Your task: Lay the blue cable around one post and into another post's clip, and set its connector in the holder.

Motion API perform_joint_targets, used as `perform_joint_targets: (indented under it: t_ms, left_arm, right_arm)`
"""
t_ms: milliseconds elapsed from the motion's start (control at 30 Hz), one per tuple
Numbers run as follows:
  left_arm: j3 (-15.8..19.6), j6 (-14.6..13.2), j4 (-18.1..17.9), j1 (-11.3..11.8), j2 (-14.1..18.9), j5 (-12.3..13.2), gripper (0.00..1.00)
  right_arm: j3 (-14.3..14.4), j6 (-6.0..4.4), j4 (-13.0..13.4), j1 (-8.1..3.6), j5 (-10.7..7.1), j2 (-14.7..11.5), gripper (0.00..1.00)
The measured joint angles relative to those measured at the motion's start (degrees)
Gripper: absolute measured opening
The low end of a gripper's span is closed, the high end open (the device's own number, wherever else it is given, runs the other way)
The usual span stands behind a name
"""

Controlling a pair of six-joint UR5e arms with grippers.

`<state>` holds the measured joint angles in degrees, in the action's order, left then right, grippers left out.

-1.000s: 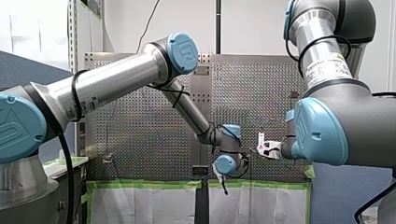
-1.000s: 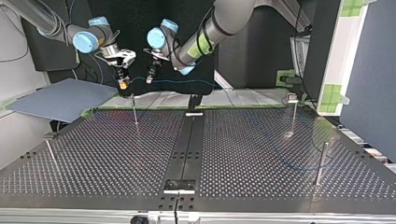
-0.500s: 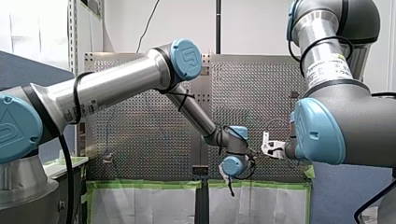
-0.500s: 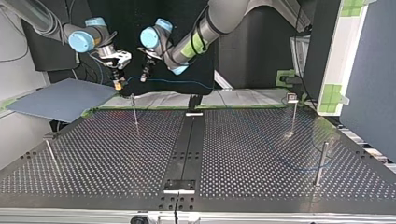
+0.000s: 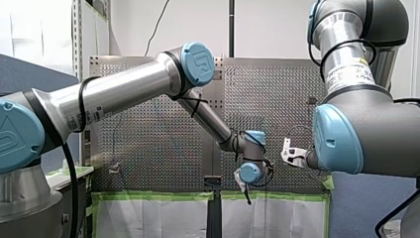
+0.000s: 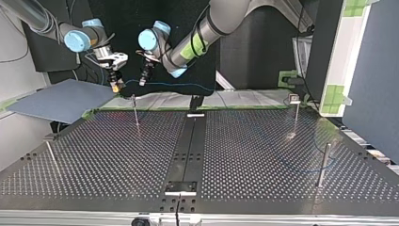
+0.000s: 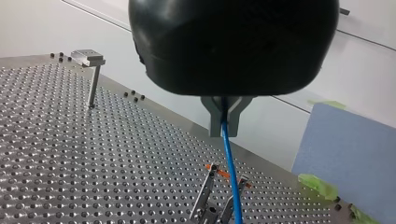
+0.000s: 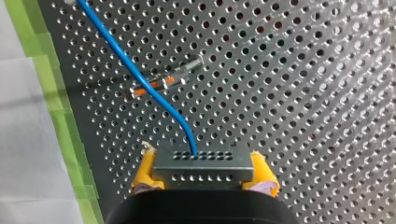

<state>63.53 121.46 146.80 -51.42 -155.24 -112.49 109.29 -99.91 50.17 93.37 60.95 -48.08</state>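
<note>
The blue cable (image 6: 188,85) hangs taut in the air between my two grippers, above the table's far edge. From there it trails faintly down around the plain post (image 6: 323,165) at the top view's right. My right gripper (image 8: 201,179) has its yellow pads (image 8: 144,175) shut on the grey connector (image 8: 201,163); the cable (image 8: 140,70) leaves it over a clip post (image 8: 166,81) with orange marks. My left gripper (image 7: 223,122) is shut on the cable (image 7: 231,177) a short way along, above the same clip post (image 7: 208,191). In the top view my right gripper (image 6: 114,84) and my left gripper (image 6: 142,81) hang just beyond that post (image 6: 135,110).
A post with a flat top block (image 6: 295,115) stands at the top view's far right, and another thin post (image 6: 51,153) at its near left. A black strip runs down the perforated table's middle with a bracket (image 6: 180,187) near the front and one (image 6: 195,106) at the far edge. A blue-grey board (image 6: 61,99) lies far left.
Both grippers have moved together toward the top view's left and a little higher, carrying connector and cable with them. Both grips are unchanged.
</note>
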Motion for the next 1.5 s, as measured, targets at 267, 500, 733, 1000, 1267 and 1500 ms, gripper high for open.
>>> perform_joint_targets:
  t_ms: [267, 500, 733, 1000, 1267, 1500]
  left_arm:
    - [-1.8, 0.0, 1.3, 0.0, -0.1, -0.1, 0.0]
    - [-4.9, -0.1, 4.2, -0.2, -2.4, -0.6, 0.0]
    - [-8.5, 0.0, 6.2, 0.0, -3.5, -0.8, 0.0]
    - [-8.5, 0.1, 6.2, 0.7, -3.5, -0.5, 0.0]
    - [-7.1, 0.1, 5.2, 1.3, -3.6, -0.3, 0.0]
    - [-8.5, 0.1, 6.2, 1.5, -4.9, -0.3, 0.0]
  right_arm:
    - [-0.1, -1.49, 0.4, -1.34, -0.13, 0.2, 0.0]
    - [-0.5, -1.78, 0.3, -1.98, -0.2, 1.0, 0.0]
    - [-1.4, -1.41, -0.4, -2.16, -0.42, 2.2, 0.0]
    - [-2.8, -1.6, -1.8, -2.16, -0.58, 2.4, 0.0]
    - [-4.3, -1.79, -2.9, -2.04, -0.63, 2.6, 0.0]
    - [-5.4, -1.32, -4.0, -2.0, -0.99, 3.5, 0.0]
